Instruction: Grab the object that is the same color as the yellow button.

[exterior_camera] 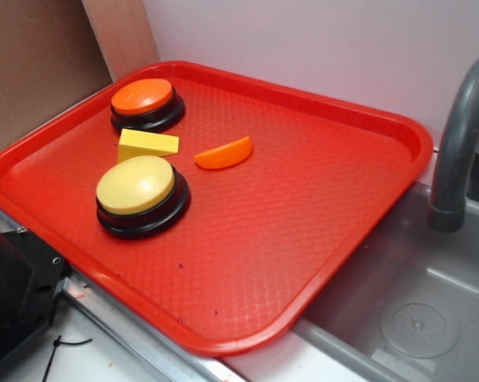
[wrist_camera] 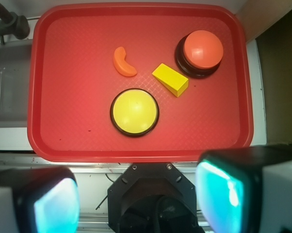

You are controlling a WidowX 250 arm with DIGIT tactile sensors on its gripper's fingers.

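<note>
Filling most of both views, the tray carries everything. The claw hangs released, jaws wide apart, above the tray's near edge with nothing between them. Ahead sits the yellow button; beyond it and slightly right lies the wedge, between both buttons, its long axis running diagonally. Bright yellow, flat-sided, it looks smaller than the orange button and close in size to the orange slice.

Even, bright overhead light, soft short shadows. Glare spot on orange button. Claw fingers blurred in wrist foreground; tray sharp in both views.
</note>
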